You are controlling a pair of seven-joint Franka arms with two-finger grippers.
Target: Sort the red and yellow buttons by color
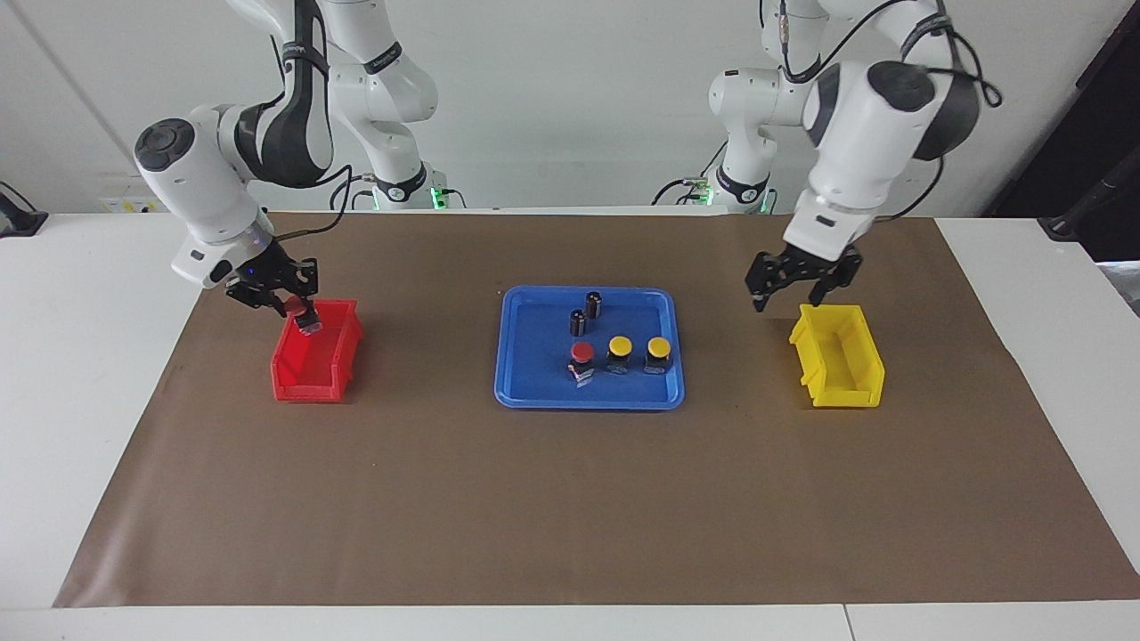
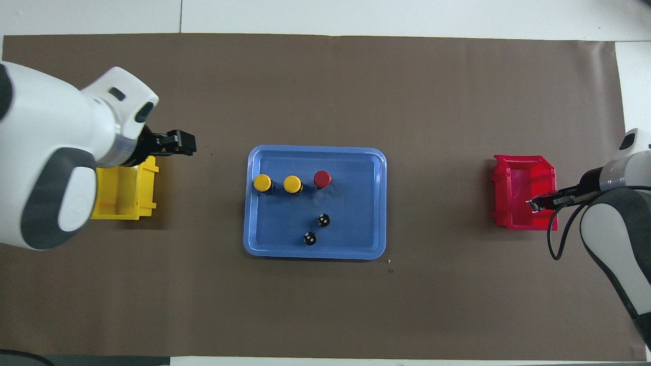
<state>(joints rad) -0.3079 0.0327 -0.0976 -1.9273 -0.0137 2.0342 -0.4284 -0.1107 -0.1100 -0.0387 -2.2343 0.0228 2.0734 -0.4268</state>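
On the blue tray [image 1: 512, 356] stand a red button [image 1: 581, 352] and two yellow buttons [image 1: 620, 346] [image 1: 658, 348] in a row. The overhead view shows the same red button [image 2: 322, 179] and yellow buttons [image 2: 262, 183] [image 2: 292, 184]. My right gripper [image 1: 303, 313] [image 2: 536, 204] hangs over the red bin [image 1: 334, 356], shut on another red button [image 1: 309, 327]. My left gripper [image 1: 788, 301] [image 2: 184, 143] is open and holds nothing. It hovers beside the yellow bin [image 1: 859, 365], on the side nearer to the tray.
Two dark capless cylinders [image 1: 594, 304] [image 1: 578, 322] stand in the tray, nearer to the robots than the buttons. The red bin [image 2: 501, 195] sits toward the right arm's end, the yellow bin [image 2: 124, 195] toward the left arm's. Brown paper [image 1: 570, 507] covers the table.
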